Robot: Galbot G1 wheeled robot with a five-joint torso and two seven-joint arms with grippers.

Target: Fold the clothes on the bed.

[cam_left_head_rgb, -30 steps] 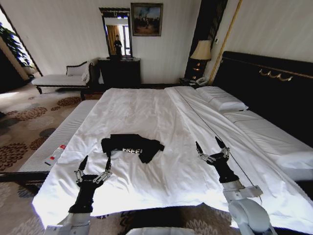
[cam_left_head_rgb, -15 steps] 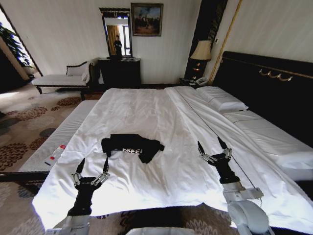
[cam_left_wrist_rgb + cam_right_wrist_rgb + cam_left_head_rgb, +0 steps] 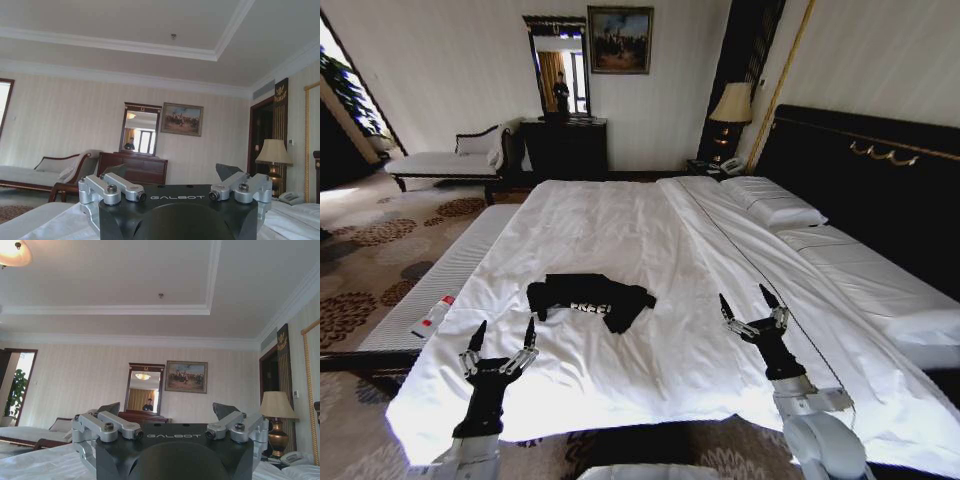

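Head view: crumpled black T-shirt [image 3: 590, 299] on rumpled white bed [image 3: 620, 230]

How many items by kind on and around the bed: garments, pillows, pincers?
Black T-shirts, crumpled on the white duvet: 1
White pillows side by side at the headboard end: 2
Pincers, both open, empty, above the near edge of the bed: 2 (left pincer, right pincer)
Total: 5
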